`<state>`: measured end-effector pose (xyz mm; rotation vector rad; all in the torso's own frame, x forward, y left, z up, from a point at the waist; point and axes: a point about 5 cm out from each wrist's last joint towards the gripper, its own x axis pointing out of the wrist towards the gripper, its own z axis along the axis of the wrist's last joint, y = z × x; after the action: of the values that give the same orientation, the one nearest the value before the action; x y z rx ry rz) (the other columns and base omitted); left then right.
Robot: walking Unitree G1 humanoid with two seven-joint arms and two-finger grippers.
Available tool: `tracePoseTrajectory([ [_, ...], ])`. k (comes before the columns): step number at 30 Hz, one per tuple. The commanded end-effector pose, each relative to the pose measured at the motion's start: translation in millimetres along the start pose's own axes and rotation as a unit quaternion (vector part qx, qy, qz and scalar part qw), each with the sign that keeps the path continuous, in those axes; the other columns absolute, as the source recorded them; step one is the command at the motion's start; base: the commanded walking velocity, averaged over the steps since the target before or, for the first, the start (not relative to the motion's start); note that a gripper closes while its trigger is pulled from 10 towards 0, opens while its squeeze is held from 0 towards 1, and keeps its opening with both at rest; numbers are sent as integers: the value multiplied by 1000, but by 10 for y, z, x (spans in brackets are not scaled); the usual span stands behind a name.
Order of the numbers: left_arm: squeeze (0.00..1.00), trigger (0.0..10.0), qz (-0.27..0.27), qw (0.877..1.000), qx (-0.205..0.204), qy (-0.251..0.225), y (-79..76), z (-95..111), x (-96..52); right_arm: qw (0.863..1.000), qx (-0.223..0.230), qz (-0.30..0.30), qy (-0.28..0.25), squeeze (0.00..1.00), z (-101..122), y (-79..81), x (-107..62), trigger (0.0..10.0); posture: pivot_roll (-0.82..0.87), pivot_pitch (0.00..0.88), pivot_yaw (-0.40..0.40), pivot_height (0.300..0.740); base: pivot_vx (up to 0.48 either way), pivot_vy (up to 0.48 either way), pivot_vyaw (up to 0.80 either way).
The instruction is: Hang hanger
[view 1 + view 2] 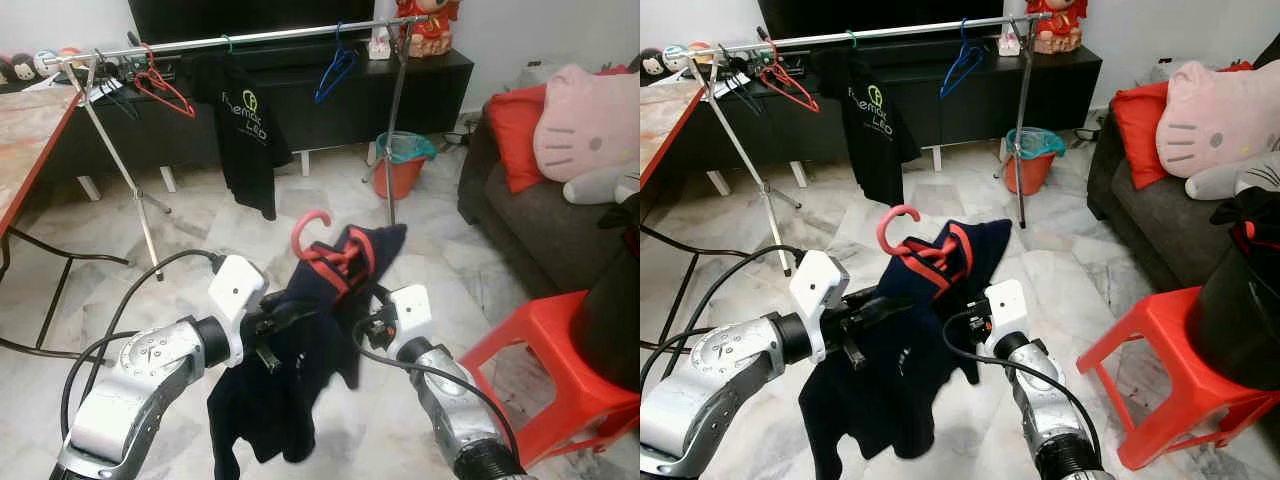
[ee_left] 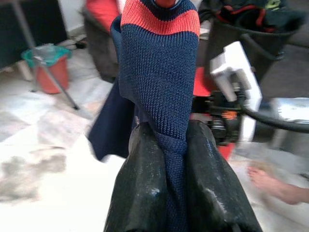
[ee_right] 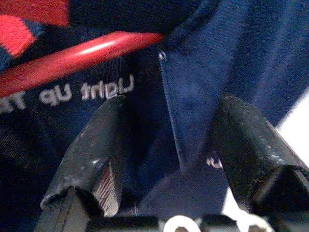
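A navy shirt [image 1: 300, 380] with a red-striped collar hangs on a red hanger, whose hook [image 1: 310, 228] sticks up in front of me. My left gripper [image 1: 272, 322] is shut on the shirt's navy knit collar band [image 2: 159, 82], pinched between both fingers [image 2: 145, 188]. My right gripper [image 1: 372, 322] is against the shirt's other side. Its fingers [image 3: 91, 150] stand apart, with loose navy cloth between them and the hanger's red bar [image 3: 82, 55] just beyond. The clothes rail [image 1: 280, 36] stands farther ahead, across the floor.
On the rail hang a black T-shirt [image 1: 245, 130], a red hanger [image 1: 165, 92] and a blue hanger [image 1: 335, 70]. An orange bucket [image 1: 403, 165] stands by the rail's right leg. Also near: red stool [image 1: 560, 370], sofa [image 1: 530, 230], table [image 1: 25, 140], a person's foot [image 2: 275, 186].
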<state>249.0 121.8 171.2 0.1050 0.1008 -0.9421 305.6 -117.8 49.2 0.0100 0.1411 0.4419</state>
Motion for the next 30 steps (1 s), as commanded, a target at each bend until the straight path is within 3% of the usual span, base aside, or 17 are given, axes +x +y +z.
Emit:
tracePoseTrajectory([
  [1,0,10000,-27,999,15,-21,-63,152,6,1000,-1,0,-2,0,19,4,25,10000,12,31,11,740,0,0,0],
  [6,0,10000,-49,999,9,-15,-126,170,-5,999,-5,-32,0,0,14,-46,30,10000,14,30,9,740,0,0,0],
  [7,0,10000,-51,999,8,-15,-134,170,-6,999,-3,-42,0,0,13,-66,30,4314,14,30,9,740,0,0,0],
  [8,0,10000,-52,999,8,-15,-139,171,-7,999,-2,-49,1,0,11,-78,29,4314,14,30,9,740,0,0,0],
  [9,0,10000,-53,998,8,-14,-142,171,-7,999,-2,-53,1,0,11,-87,29,1608,15,30,8,740,0,0,0],
  [10,0,10000,-53,998,8,-14,-144,171,-7,998,-4,-60,4,0,7,-106,26,0,16,30,8,740,0,0,0],
  [30,0,10000,-38,999,6,-1,-111,123,-28,996,-1,-89,4,0,-8,-146,28,0,17,32,7,740,0,0,0],
])
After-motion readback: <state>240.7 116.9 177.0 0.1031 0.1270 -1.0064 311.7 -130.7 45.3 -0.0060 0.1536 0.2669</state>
